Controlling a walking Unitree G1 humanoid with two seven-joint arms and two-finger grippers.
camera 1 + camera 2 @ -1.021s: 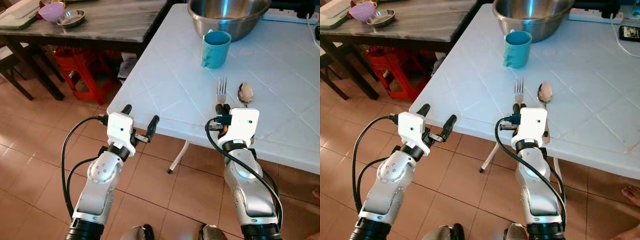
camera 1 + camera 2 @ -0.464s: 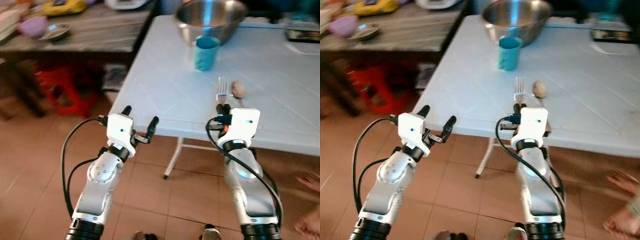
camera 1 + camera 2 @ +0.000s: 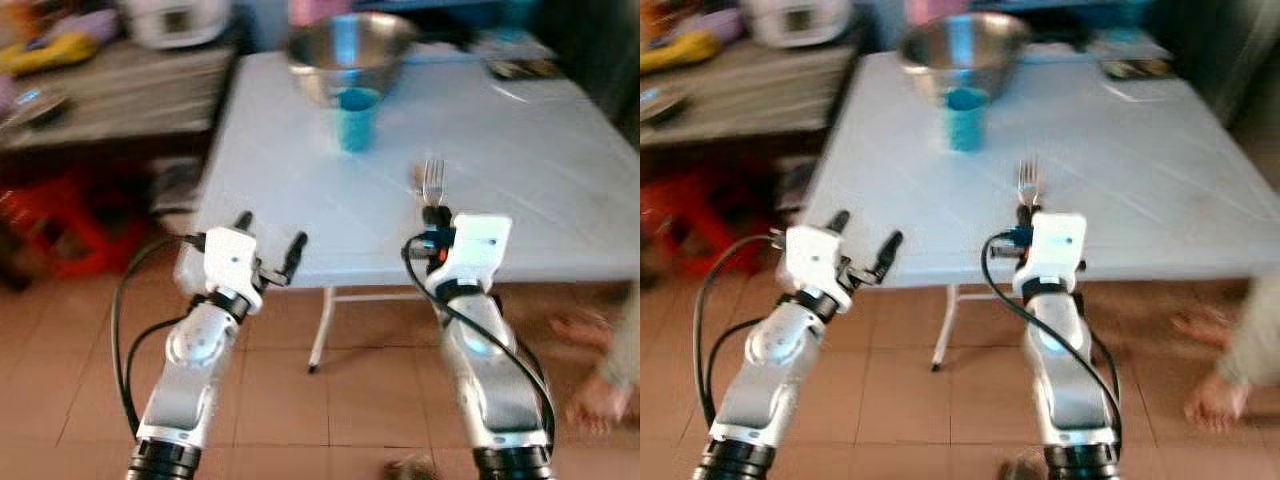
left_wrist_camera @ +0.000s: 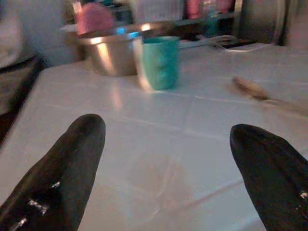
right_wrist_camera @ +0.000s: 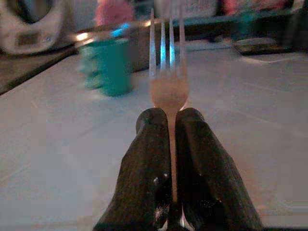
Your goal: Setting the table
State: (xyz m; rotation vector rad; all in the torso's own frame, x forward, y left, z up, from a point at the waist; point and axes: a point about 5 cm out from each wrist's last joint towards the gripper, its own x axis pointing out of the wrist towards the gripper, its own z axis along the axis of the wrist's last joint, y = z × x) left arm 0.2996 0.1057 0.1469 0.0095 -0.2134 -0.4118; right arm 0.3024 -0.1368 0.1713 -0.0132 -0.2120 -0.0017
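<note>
My right gripper [image 3: 433, 213] is shut on a silver fork [image 5: 168, 91] by its handle, with the tines pointing ahead over the near edge of the white table [image 3: 520, 150]. In the right wrist view the two black fingers [image 5: 149, 144] press the handle from both sides. My left gripper [image 3: 270, 232] is open with nothing in it, level with the table's near left corner. A teal cup [image 3: 355, 103] stands in front of a steel bowl [image 3: 350, 45] at the far side. A spoon [image 4: 250, 88] lies on the table beyond the right gripper.
A dark wooden table [image 3: 110, 90] with a white cooker [image 3: 180, 20] stands to the left, with a red stool [image 3: 50, 220] under it. A person's bare feet [image 3: 595, 390] are on the tiled floor at the right. The picture is blurred.
The whole view has swung and pulled back, so the table looks farther and more centred. The fork stays in my right gripper. A person's feet have come further into view at the right.
</note>
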